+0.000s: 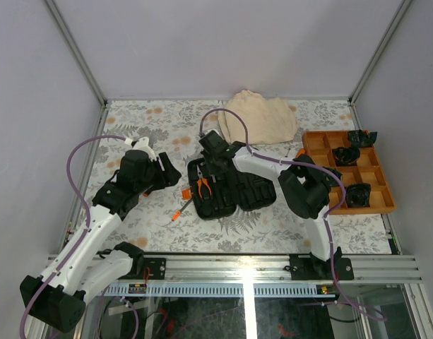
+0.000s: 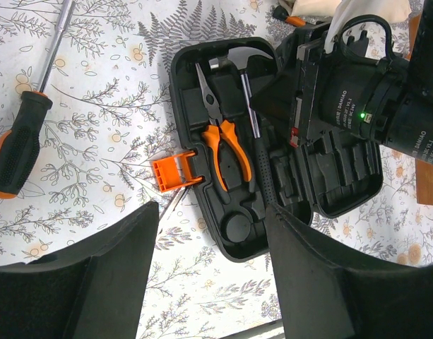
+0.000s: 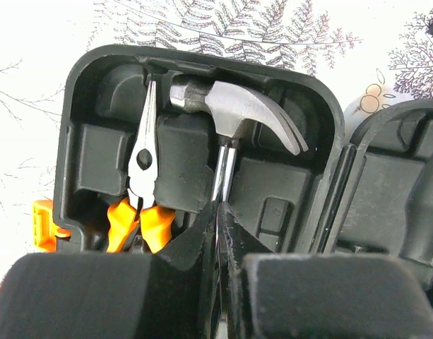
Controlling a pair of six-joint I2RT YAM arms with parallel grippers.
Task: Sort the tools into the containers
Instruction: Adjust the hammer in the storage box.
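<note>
The black tool case (image 1: pixel 255 192) lies open in the middle of the table, its orange latch (image 1: pixel 186 192) on the left. Orange-handled pliers (image 3: pixel 140 185) and a little hammer (image 3: pixel 234 106) lie in its left half (image 3: pixel 202 63). My right gripper (image 3: pixel 220 215) is shut and empty by the hammer's metal shaft, just below the head; it hangs over the case (image 1: pixel 210 164). My left gripper (image 2: pixel 212 275) is open and empty, hovering above the table at the case's far left corner. A black-and-orange screwdriver (image 2: pixel 18 141) lies on the table left of the case (image 2: pixel 237 233).
A small orange-handled tool (image 1: pixel 175 212) lies on the table by the latch. A beige folded cloth (image 1: pixel 258 119) sits at the back. An orange compartment tray (image 1: pixel 381 173) holding black items stands at the right. Another orange-tipped tool (image 2: pixel 290 19) peeks out behind the case.
</note>
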